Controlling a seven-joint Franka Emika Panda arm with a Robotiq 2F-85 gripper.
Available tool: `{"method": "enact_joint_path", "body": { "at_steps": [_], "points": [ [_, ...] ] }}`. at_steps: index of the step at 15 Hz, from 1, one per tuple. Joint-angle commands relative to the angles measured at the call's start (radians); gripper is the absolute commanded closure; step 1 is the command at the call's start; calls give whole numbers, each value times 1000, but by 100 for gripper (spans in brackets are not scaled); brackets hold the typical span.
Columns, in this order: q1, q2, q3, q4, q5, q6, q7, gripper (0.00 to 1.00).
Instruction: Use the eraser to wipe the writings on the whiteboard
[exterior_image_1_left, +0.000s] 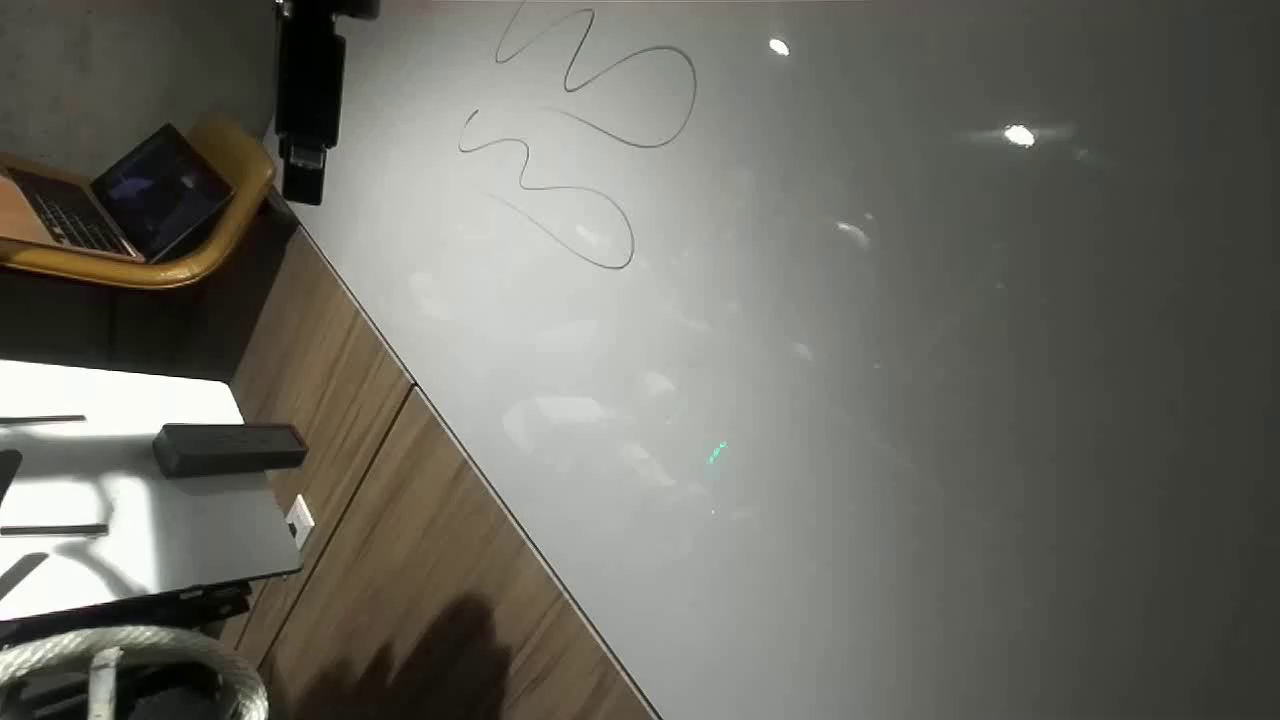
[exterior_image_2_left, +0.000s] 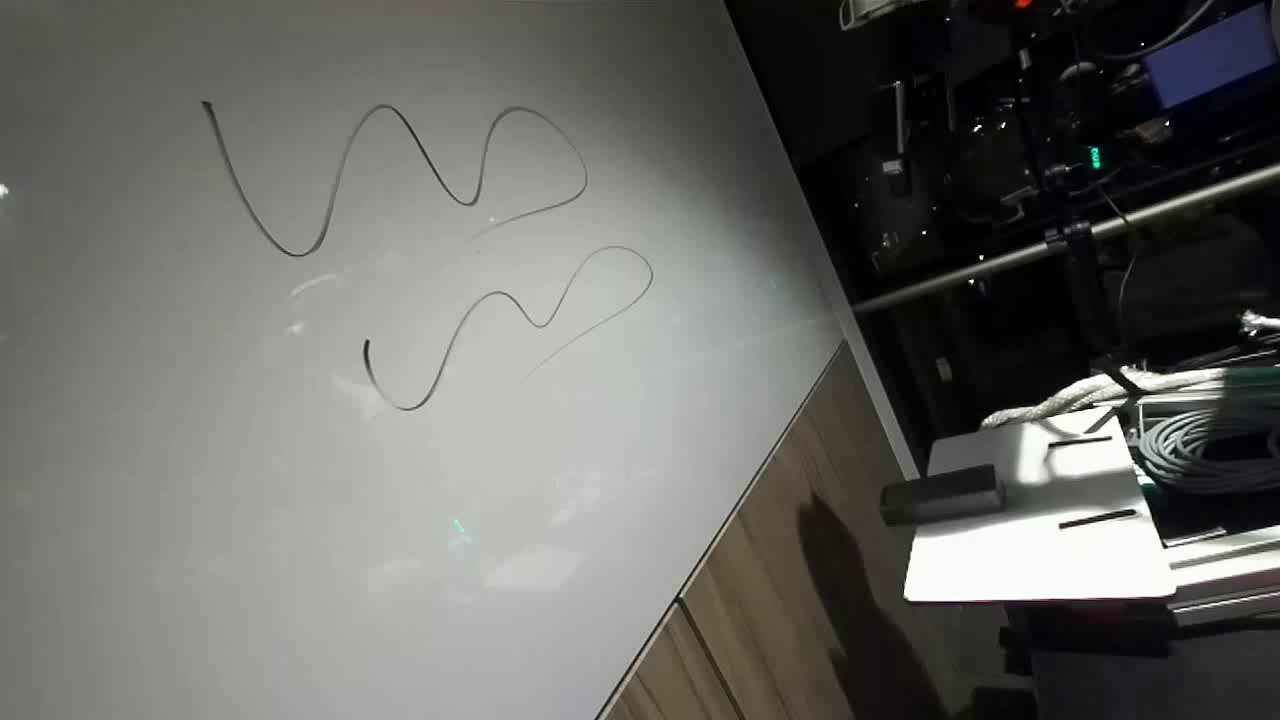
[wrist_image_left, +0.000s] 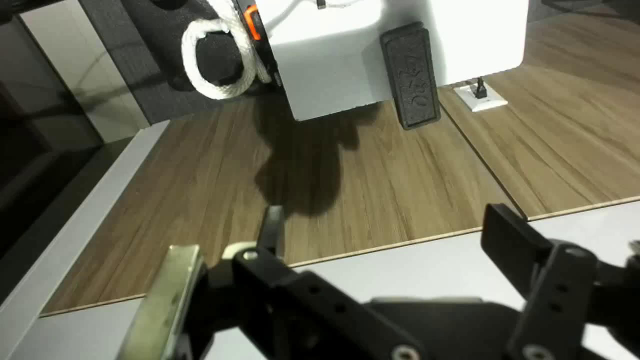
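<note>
Glossy, pale grey and straight-edged, the whiteboard (exterior_image_1_left: 900, 400) carries thin, looping dark writings (exterior_image_2_left: 470, 204). Streaky wood-grain panels (exterior_image_1_left: 440, 520) border it. Then come a smooth, round-cornered white tabletop (exterior_image_2_left: 1040, 550) and a curved tan chair (exterior_image_1_left: 252, 170), an open laptop (exterior_image_1_left: 165, 190) on it. The gripper (wrist_image_left: 386, 231) has its jaws wide apart. The oblong, patterned dark eraser (wrist_image_left: 412, 75) rests on the tabletop, jutting past its edge.

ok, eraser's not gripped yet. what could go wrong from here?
The eraser juts past the edge of the white table top; an off-centre approach by the open fingers might knock it off.
Rope looped beside the white table top could catch them too.
The writings are two separate squiggles on the whiteboard, so one pass may miss some.
</note>
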Motion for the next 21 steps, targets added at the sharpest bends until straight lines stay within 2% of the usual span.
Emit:
{"method": "enact_joint_path", "body": {
  "at_steps": [1,4,9,21],
  "points": [
    [-1,1,1,3,1,-3,-1,0],
    [21,22,24,3,15,23,11,0],
    [101,110,105,3,62,102,35,0],
    [166,557,113,1,89,449,46,0]
  ]
}}
